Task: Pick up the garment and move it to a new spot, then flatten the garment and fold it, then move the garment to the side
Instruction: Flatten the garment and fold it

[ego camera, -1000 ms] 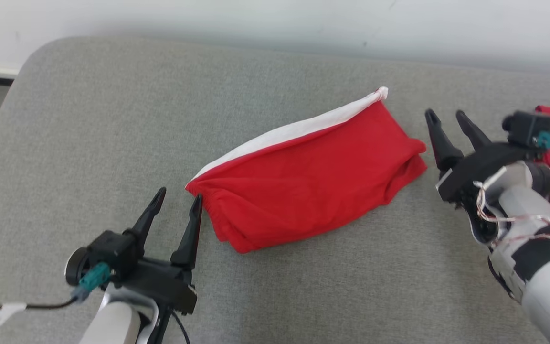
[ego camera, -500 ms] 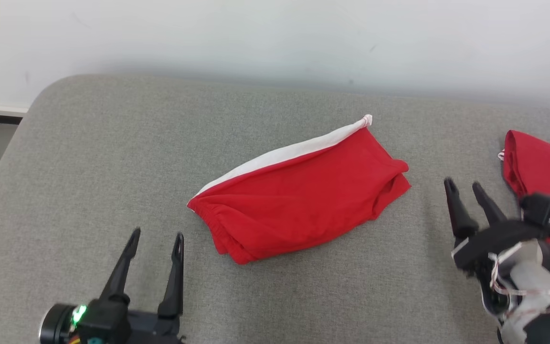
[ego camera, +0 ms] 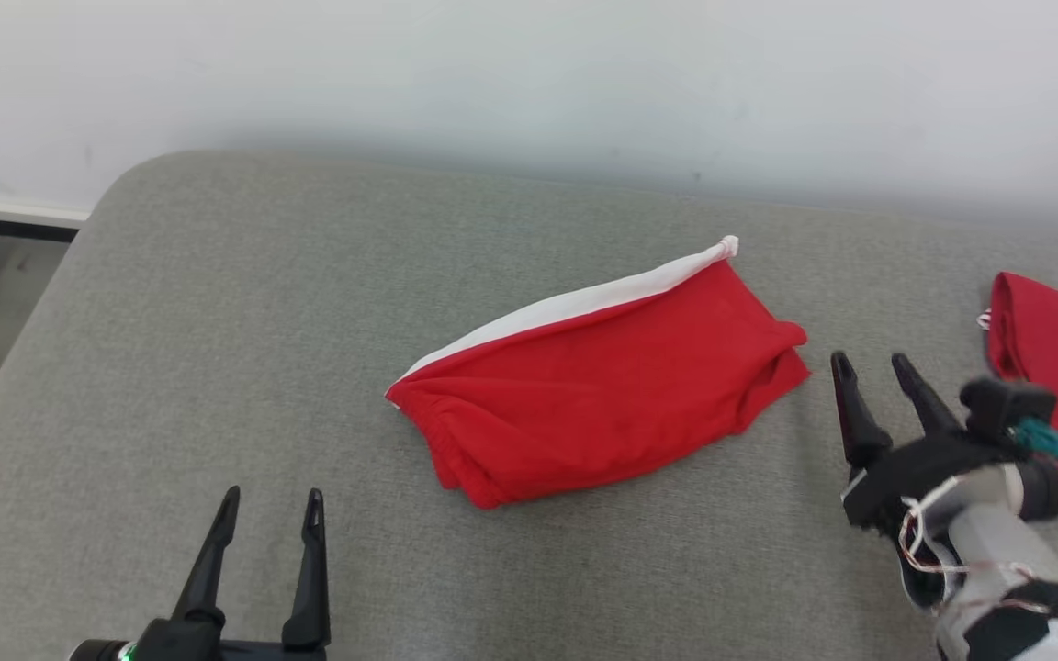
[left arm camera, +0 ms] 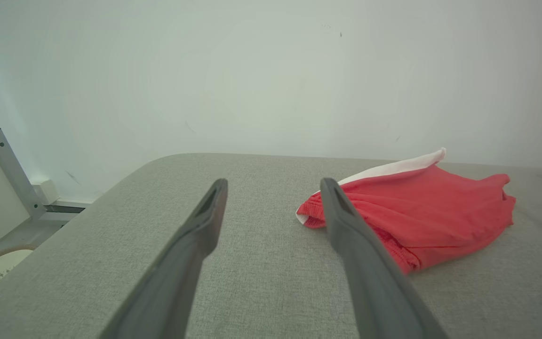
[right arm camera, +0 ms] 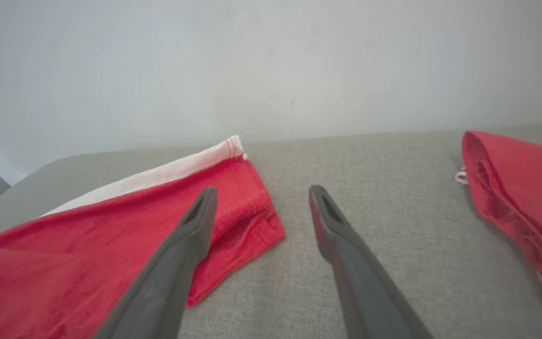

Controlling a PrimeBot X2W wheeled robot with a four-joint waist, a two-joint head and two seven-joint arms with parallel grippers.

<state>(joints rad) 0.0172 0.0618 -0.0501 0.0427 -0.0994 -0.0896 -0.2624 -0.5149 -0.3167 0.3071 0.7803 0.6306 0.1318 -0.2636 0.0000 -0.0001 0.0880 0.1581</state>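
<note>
- The left fingers (ego camera: pixel 310 560) stand spread wide with nothing between them, poised over bare grey cloth near the front edge of the cushioned surface (ego camera: pixel 217 303)
- The right fingers (ego camera: pixel 853 418) are just as wide apart and just as empty, their tips just beside the right-hand end of the garment (ego camera: pixel 602 395) but not touching it
- The garment, red with a white band (ego camera: pixel 575 308) along its far edge, lies in the middle of the surface between the two arms, slanted, still in a rumpled bundle
- To my eye the flattening and folding look still to be done, so the step in hand seems to be an early one: taking hold of the bundle to move and flatten it
- That move calls for the fingers to come in low at each end and pinch every layer together, or a loose layer will likely slip free on the lift
- A second red garment (ego camera: pixel 1052 349) lies at the far right, well apart from the first, which hints at where the side spot may be
- Both pieces lie loose on the cloth, not inside anything
</note>
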